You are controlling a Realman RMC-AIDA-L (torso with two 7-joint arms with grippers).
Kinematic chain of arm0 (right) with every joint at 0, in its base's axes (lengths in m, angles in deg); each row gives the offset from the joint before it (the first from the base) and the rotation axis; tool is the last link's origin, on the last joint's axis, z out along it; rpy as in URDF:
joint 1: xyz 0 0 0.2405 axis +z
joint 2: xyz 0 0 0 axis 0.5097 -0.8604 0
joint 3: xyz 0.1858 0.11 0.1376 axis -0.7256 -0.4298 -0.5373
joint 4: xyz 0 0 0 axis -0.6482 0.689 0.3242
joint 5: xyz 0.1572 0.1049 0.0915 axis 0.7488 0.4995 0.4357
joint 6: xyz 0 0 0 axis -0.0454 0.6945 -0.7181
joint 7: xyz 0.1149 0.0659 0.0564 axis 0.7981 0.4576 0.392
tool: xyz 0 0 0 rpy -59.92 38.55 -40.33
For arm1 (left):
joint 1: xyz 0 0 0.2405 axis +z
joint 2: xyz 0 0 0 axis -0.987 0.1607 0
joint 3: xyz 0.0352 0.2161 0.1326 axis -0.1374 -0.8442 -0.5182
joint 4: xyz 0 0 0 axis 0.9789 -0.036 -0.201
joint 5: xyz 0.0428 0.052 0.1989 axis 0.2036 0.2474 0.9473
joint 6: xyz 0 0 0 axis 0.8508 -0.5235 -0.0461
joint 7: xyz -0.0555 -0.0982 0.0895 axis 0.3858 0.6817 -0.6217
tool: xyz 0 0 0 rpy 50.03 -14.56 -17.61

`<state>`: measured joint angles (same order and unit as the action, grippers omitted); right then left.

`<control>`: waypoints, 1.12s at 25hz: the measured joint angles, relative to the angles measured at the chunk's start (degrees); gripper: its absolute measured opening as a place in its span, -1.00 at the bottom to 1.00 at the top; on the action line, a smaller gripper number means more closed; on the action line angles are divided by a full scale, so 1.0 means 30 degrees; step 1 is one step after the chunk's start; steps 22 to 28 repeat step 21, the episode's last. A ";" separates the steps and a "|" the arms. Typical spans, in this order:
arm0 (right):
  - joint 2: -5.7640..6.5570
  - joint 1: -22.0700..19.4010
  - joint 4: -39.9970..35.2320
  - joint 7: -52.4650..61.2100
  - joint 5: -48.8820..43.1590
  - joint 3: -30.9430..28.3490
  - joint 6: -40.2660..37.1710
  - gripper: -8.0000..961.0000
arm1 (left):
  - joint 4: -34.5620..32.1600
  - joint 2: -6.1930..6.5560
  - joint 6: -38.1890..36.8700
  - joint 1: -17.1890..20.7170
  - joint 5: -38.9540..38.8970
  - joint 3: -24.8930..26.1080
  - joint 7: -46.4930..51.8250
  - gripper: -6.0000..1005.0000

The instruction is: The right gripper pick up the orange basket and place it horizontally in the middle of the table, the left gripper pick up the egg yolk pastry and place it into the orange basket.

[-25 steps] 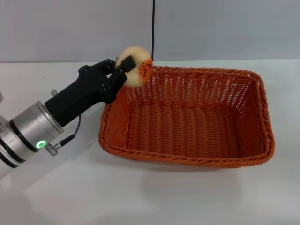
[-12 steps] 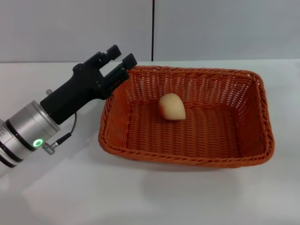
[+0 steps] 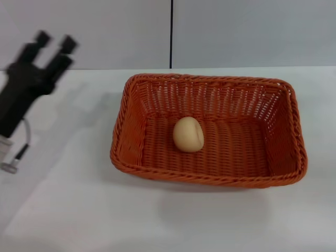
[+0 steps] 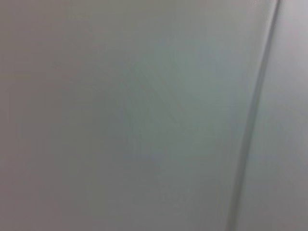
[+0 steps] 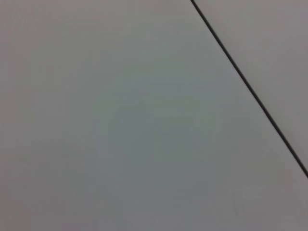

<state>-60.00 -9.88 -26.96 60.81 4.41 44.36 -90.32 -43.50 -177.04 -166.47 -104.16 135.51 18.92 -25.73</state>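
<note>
Head view: the orange basket [image 3: 208,131] is seen resting flat on the white desk [image 3: 157,220], its long side set across the view, roughly at the middle of the surface. The egg yolk pastry [image 3: 188,134] is seen lying on the woven floor of the basket, left of the basket's centre and apart from all four walls; only its pale beige surface is shown, with a faint crease on top. The left claw [image 3: 53,44] is recorded at the far left edge, raised above the desk and well apart from the basket, its two blunt black fingers spread apart with nothing between them. A thin cable with a small plug [image 3: 10,167] is noted hanging below the arm body. A grey wall [image 3: 252,31] with a dark vertical seam is seen behind the desk. The right claw is not seen in this view. Left wrist view: only a plain grey surface with a faint seam is shown. Right wrist view: only a plain grey surface crossed by a dark diagonal line is shown; no fingers are visible.
</note>
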 joint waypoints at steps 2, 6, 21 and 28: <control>0.0007 -0.0062 -0.0025 -0.0004 0.0028 -0.0107 0.0012 0.02 | 0.0347 -0.0032 -0.0377 0.0489 0.0018 0.1215 -0.1204 0.59; -0.0001 -0.0162 -0.0017 -0.0081 0.0063 -0.0755 0.0015 0.02 | 0.2044 -0.0072 -0.1139 0.1787 0.0011 0.4552 -0.4707 0.59; -0.0332 -0.0274 0.0103 -0.0347 0.0094 -0.2852 -0.0110 0.02 | 0.3632 -0.0133 -0.1325 0.2545 0.0028 0.7015 -0.6808 0.59; -0.0332 -0.0274 0.0103 -0.0347 0.0094 -0.2852 -0.0110 0.02 | 0.3632 -0.0133 -0.1325 0.2545 0.0028 0.7015 -0.6808 0.59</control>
